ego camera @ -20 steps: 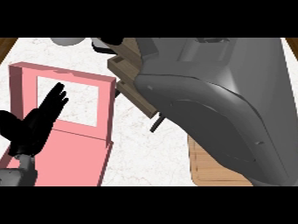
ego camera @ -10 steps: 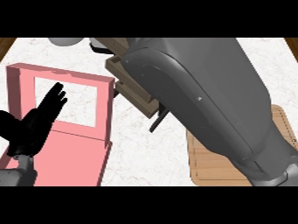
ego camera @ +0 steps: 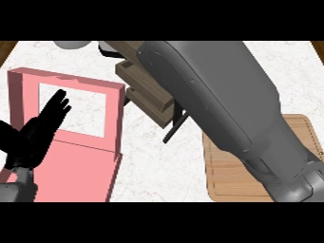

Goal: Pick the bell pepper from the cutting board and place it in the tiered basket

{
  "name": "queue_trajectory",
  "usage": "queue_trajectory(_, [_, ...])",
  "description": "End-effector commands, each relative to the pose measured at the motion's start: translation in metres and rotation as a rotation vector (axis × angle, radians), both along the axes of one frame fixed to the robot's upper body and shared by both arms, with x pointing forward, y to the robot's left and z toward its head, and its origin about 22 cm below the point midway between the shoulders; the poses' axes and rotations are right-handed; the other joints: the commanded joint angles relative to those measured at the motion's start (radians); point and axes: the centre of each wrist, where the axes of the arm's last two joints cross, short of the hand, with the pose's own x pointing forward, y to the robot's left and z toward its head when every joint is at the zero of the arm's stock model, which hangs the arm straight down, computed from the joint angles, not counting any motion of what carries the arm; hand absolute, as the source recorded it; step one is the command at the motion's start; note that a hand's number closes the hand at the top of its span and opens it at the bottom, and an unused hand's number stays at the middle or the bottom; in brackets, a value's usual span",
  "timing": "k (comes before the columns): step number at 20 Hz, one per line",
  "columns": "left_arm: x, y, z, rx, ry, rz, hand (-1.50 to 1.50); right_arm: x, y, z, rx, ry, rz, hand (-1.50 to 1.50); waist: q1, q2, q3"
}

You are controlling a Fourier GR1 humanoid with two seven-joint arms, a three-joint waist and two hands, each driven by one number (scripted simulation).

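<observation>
1. One left hand rests open, fingers straight, holding nothing.
2. Right hand hidden beyond its forearm; state untold.
3. Bell pepper unseen; cutting board beneath that forearm, tiered basket ahead.
4. Judged light, smooth, hollow: grasp around its body.

The right forearm has swung left, baring the cutting board.

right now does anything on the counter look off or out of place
Nothing looks spilled or broken. The right forearm stretches across the view and hides much of the tiered basket and part of the cutting board; no bell pepper shows, and the right hand is out of sight. The left hand rests open over the pink box.
</observation>
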Motion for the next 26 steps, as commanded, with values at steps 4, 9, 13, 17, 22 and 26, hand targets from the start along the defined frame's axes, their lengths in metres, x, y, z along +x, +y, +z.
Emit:
queue_trajectory(4, [0.004, -0.008, -0.007, -0.01, -0.003, 0.0, 0.0, 0.017, 0.008, -0.004, 0.101, -0.036, -0.051, -1.5, -0.002, 0.003, 0.0])
queue_trajectory(9, [0.008, 0.008, 0.011, 0.001, 0.01, 0.013, 0.0, 0.009, 0.004, 0.004, 0.278, -0.072, -0.036, -1.5, -0.007, -0.004, 0.001])
queue_trajectory(13, [-0.009, -0.009, 0.001, -0.015, 0.004, 0.005, 0.0, 0.013, -0.01, 0.024, 0.445, -0.148, -0.05, -1.5, -0.005, -0.005, 0.001])
queue_trajectory(17, [-0.012, 0.002, -0.012, 0.009, 0.007, 0.014, 0.0, 0.009, -0.027, 0.049, 0.59, -0.258, -0.036, -1.5, -0.013, -0.005, 0.001])
queue_trajectory(22, [-0.003, 0.01, -0.001, 0.007, 0.012, 0.035, 0.0, 0.001, -0.057, 0.055, 0.719, -0.375, -0.105, -1.5, -0.042, -0.012, 0.002])
queue_trajectory(26, [-0.011, 0.006, -0.012, -0.014, 0.032, 0.063, 0.0, -0.022, -0.087, 0.076, 0.733, -0.452, -0.166, -1.5, -0.062, -0.022, 0.002])
